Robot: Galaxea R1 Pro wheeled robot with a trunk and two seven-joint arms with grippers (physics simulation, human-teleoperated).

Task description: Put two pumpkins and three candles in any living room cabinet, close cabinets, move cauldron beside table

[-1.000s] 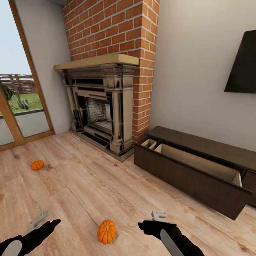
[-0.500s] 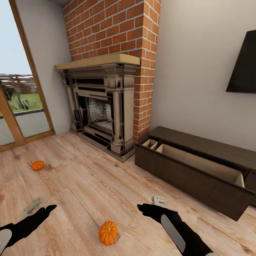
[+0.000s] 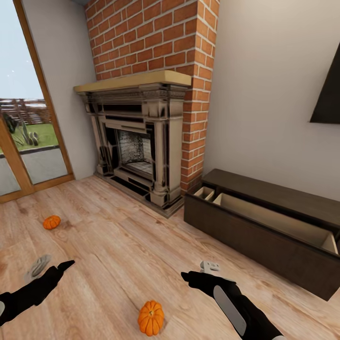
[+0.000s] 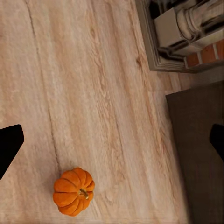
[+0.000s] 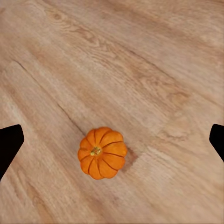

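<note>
One orange ribbed pumpkin (image 3: 151,318) (image 4: 73,191) (image 5: 102,152) sits upright on the wood floor between my two arms. A second pumpkin (image 3: 52,222) lies farther off at the left, near the glass door. The dark brown cabinet (image 3: 264,236) (image 4: 200,149) stands along the right wall with its long front pulled open, showing pale compartments. My left gripper (image 3: 53,265) (image 4: 112,144) and right gripper (image 3: 198,270) (image 5: 112,142) hover above the floor on either side of the near pumpkin, both open and empty. The candles, the cauldron and the table are out of view.
An ornate fireplace surround (image 3: 137,141) on a brick chimney (image 3: 156,42) fills the corner ahead. A glass door (image 3: 23,141) is at the left. A dark screen (image 3: 328,94) hangs on the right wall. Wood floor (image 3: 118,245) stretches between the fireplace and me.
The head camera has moved, so the scene has shifted and the near pumpkin sits lower in view. Both arms have reached farther forward over the floor.
</note>
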